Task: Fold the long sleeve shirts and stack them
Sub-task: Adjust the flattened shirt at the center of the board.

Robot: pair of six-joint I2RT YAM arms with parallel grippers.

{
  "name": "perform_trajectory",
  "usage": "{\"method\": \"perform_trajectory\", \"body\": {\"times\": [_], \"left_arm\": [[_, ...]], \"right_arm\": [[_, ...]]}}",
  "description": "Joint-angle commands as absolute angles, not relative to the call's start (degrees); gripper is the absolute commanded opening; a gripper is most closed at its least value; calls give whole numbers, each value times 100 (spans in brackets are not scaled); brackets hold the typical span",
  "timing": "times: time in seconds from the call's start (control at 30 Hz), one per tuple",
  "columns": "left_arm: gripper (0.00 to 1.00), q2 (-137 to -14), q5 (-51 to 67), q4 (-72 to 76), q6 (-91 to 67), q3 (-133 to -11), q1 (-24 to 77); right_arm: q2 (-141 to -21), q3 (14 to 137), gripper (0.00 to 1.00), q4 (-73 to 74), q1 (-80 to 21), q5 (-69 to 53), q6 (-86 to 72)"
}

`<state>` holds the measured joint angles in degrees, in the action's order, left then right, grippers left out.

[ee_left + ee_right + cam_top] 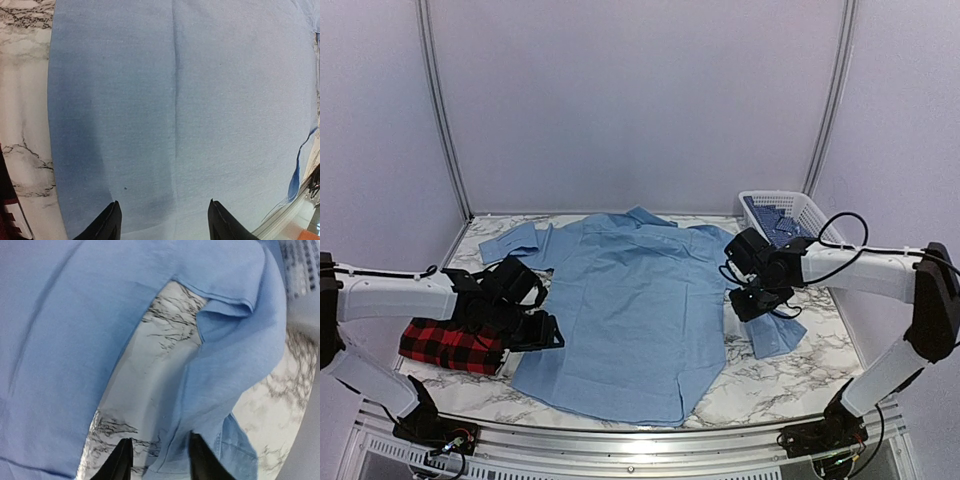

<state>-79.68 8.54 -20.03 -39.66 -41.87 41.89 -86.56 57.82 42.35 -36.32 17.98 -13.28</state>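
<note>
The light blue shirt (pixel 630 310) lies spread flat, back up, in the middle of the marble table; it fills the left wrist view (pixel 190 100). Its right sleeve (pixel 775 332) lies beside the body, with bare table between them in the right wrist view (pixel 225 365). The red-and-black plaid shirt (pixel 450 345) lies folded at the left, partly under my left arm. My left gripper (pixel 164 220) is open over the blue shirt's left edge. My right gripper (pixel 159 456) is open, straddling the inner edge of the right sleeve.
A white plastic basket (pixel 782 215) with dark blue patterned cloth stands at the back right, close behind my right arm. The table's front rail (pixel 640 440) runs just below the shirt's hem. Curtain walls close in the back and sides.
</note>
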Motion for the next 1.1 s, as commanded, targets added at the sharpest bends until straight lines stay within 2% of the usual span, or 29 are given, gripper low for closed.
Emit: {"method": "perform_trajectory", "body": {"times": [0.0, 0.07, 0.17, 0.37, 0.5, 0.83, 0.97, 1.07], "left_arm": [[61, -8133, 848, -2149, -3841, -4550, 4157], [61, -8220, 762, -2145, -3781, -4746, 4138], [61, -8445, 695, -2131, -3628, -5263, 3983], [61, -9355, 444, -2063, -3032, -6942, 3388], [61, -10166, -356, -1996, -2333, -8069, 3308], [62, -12440, -659, -1792, -1115, -10836, 3071], [66, -13252, -711, -1797, -409, -11862, 2960], [72, -13830, -450, -1790, -273, -12637, 2772]], "right_arm": [[-8203, 6054, 44, 3934, -3613, 1425, -1550], [-8122, 6275, 51, 3702, -3589, 1298, -1570], [-8253, 6617, 52, 3107, -3455, 1111, -1592], [-9317, 7545, 46, 1898, -2977, 960, -1580], [-10231, 8145, 46, 1268, -2805, 1073, -1225], [-11977, 9807, 48, 1146, -2175, 629, -456], [-12277, 10049, 50, 1192, -1806, 158, -356], [-12462, 10248, 55, 1237, -1658, 64, -177]]}}
